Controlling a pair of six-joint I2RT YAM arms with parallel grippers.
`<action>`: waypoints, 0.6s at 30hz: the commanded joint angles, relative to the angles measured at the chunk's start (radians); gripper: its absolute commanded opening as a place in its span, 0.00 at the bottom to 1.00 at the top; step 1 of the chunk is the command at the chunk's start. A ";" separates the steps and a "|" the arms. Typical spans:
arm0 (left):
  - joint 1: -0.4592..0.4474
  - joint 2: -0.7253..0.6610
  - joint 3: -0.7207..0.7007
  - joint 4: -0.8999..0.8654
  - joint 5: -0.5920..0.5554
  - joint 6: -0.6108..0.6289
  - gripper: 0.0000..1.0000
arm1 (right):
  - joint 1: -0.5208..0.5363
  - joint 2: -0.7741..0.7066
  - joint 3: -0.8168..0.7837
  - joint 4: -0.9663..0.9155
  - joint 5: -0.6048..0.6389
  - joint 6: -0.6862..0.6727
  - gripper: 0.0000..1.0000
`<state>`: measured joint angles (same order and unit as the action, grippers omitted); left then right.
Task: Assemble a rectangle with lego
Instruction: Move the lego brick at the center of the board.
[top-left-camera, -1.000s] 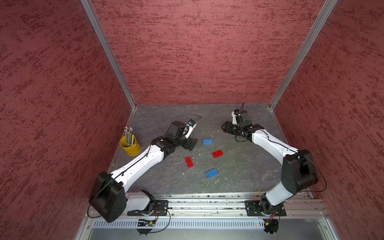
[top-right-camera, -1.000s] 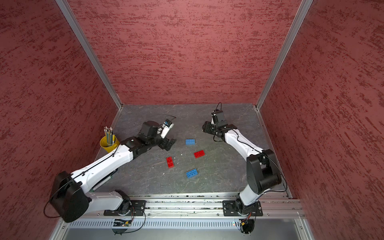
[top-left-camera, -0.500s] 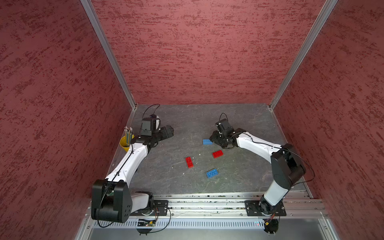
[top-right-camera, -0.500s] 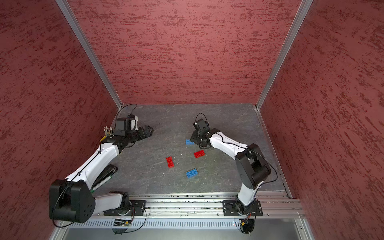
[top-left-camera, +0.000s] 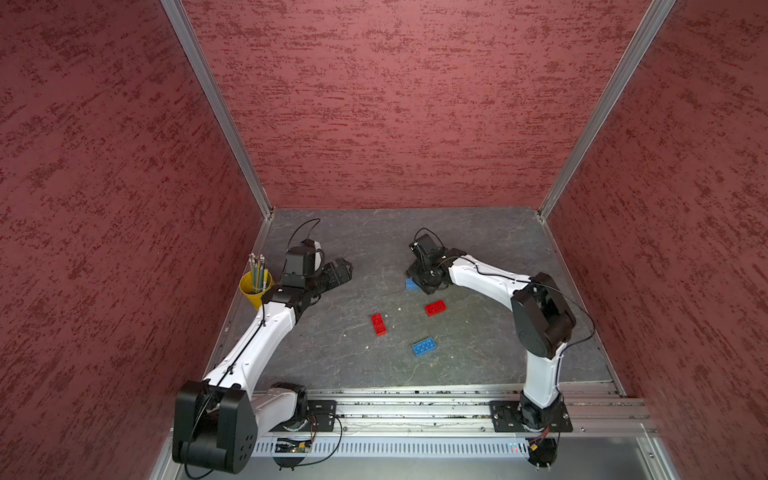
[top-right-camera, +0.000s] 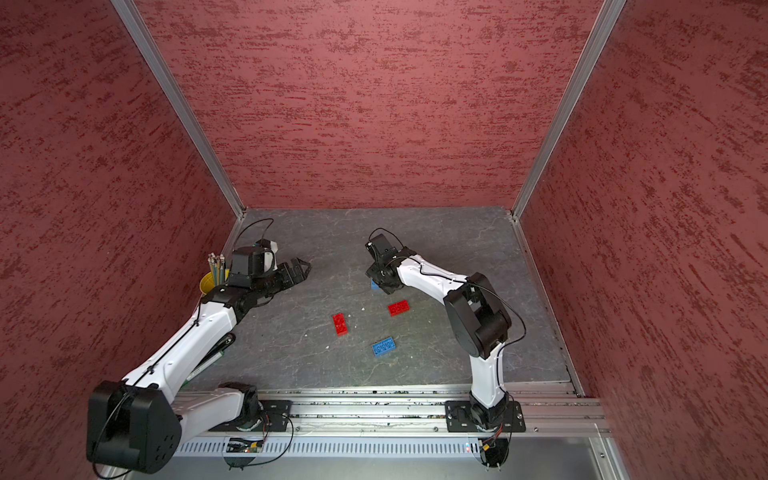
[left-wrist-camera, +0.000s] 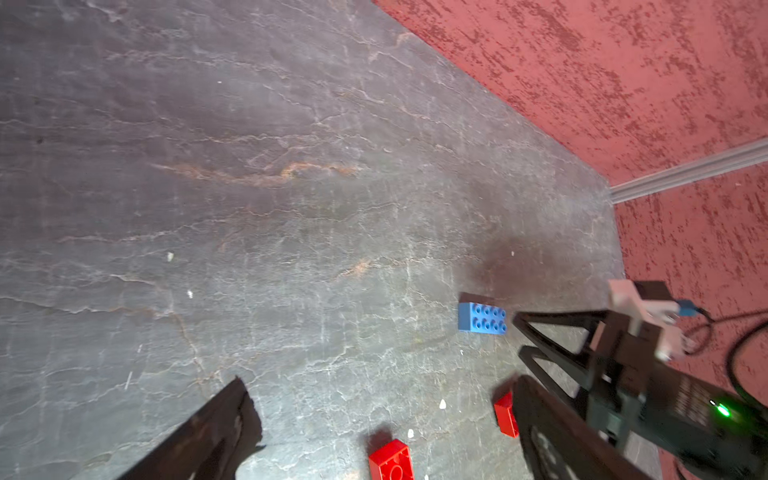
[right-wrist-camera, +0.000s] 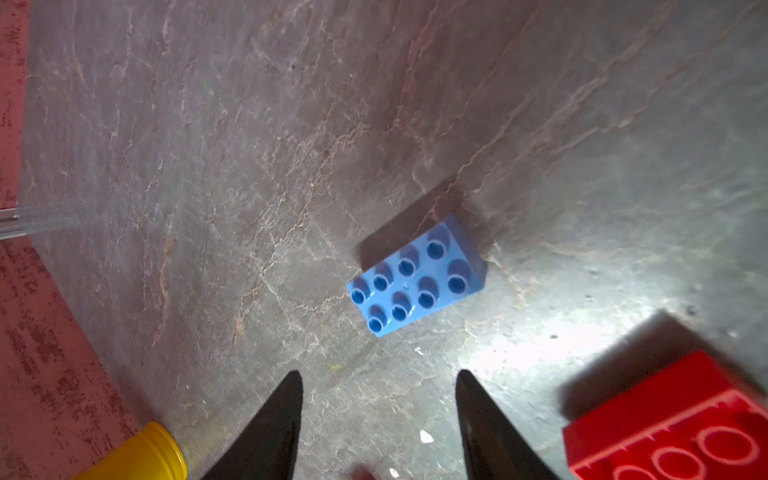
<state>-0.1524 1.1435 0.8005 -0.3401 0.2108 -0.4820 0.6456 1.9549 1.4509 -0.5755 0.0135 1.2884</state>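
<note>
Slate worktop carries four loose lego bricks; no rectangle exists yet. We judge the step as approach: the right pincer, half open and empty, must advance to straddle the far blue brick just ahead. The left pincer stands wide, empty. Top views half hide that brick; the right wrist view shows it whole, studs up.

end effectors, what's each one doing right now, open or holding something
Left end effector: open, empty.
Right end effector: open, empty; blue brick ahead, not gripped.
</note>
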 joint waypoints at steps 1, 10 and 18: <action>-0.020 -0.028 0.010 0.002 -0.038 0.020 1.00 | 0.006 0.033 0.041 -0.055 0.031 0.083 0.58; -0.059 -0.044 0.008 0.005 -0.053 0.023 1.00 | 0.007 0.098 0.091 -0.078 0.044 0.145 0.62; -0.072 -0.041 0.019 -0.015 -0.064 0.039 1.00 | -0.001 0.204 0.204 -0.116 0.068 0.101 0.61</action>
<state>-0.2192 1.1160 0.8005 -0.3431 0.1688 -0.4679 0.6464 2.1246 1.6157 -0.6483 0.0425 1.4048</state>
